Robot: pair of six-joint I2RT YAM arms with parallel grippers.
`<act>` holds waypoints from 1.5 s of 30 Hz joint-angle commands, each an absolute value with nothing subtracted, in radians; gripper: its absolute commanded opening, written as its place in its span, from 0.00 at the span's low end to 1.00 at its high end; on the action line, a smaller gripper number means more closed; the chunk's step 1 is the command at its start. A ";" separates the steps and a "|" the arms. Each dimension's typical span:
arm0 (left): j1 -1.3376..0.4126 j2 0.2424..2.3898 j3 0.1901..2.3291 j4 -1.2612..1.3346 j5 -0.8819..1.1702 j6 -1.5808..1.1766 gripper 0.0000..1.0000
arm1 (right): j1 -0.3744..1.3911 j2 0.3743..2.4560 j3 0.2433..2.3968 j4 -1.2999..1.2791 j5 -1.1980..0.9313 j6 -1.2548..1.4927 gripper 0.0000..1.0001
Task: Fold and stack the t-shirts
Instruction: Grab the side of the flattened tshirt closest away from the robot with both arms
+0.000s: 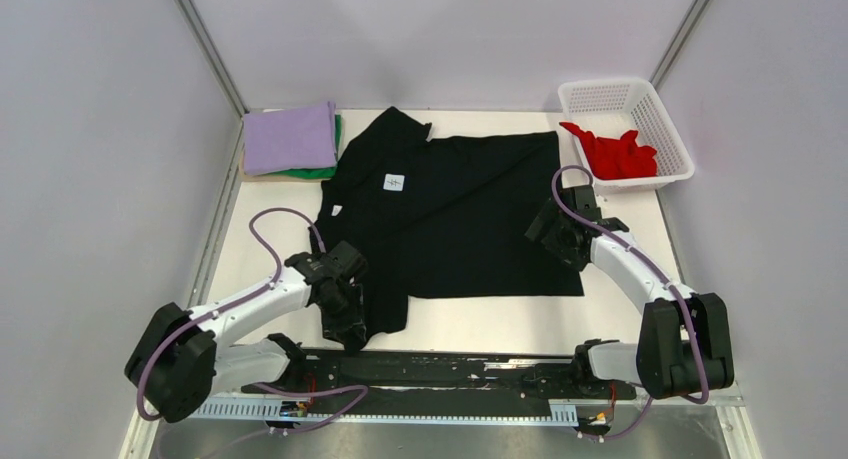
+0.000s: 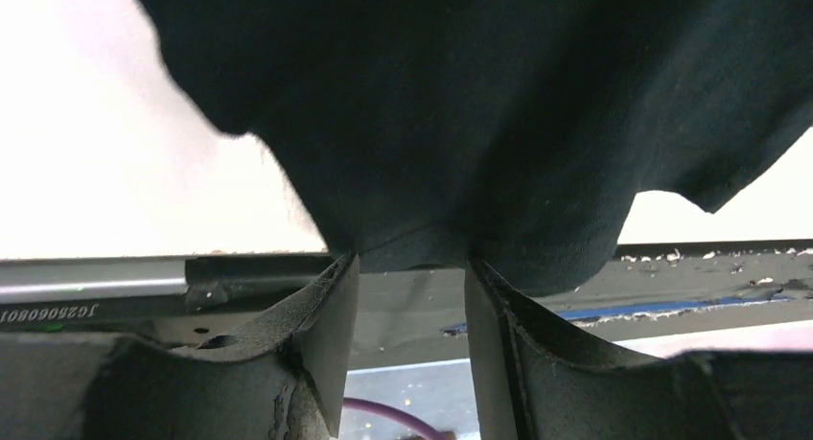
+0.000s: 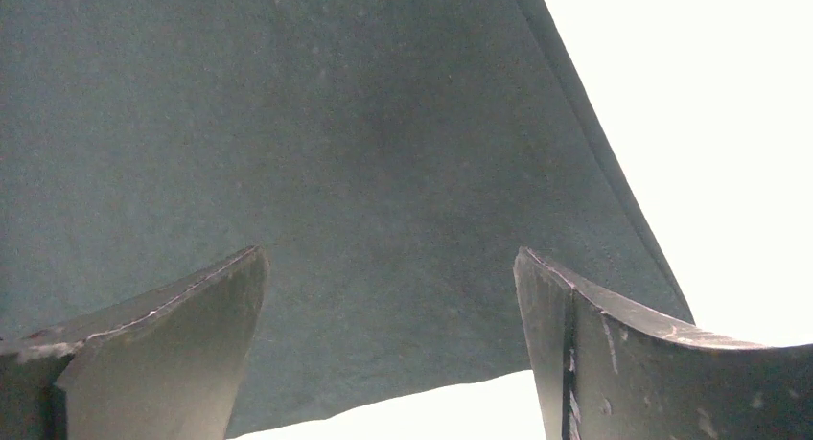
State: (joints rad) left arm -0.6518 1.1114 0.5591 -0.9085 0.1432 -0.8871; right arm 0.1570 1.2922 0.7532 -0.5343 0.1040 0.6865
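While black tee (image 1: 470, 219) lies flat on bench (image 1: 480, 324), I judge first fold starting. Lilac tee (image 1: 290, 137) stacked far-left. Right gripper (image 3: 388, 253) spread wide over hem; left gripper (image 2: 412, 260) half-spread around sleeve edge. Next: pinch both, lift, fold across.

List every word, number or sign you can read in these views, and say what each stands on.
"JC2506080", roughly, upside down and cut off at the frame edge: on the rail at the table's near edge.
The white neck label on the black t-shirt: a dark mark, too small to read.
Nothing else legible.
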 commanded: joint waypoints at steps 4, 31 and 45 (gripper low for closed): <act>-0.670 1.236 0.529 -0.738 0.150 -0.907 0.52 | 0.129 1.277 0.750 -0.527 0.107 0.703 1.00; -0.733 1.341 0.663 -0.878 -0.021 -0.921 0.00 | -0.035 1.097 0.602 -0.722 0.149 0.834 0.98; -0.733 1.312 0.696 -0.901 -0.014 -0.890 0.00 | -0.035 1.252 0.562 -0.570 0.088 0.834 0.67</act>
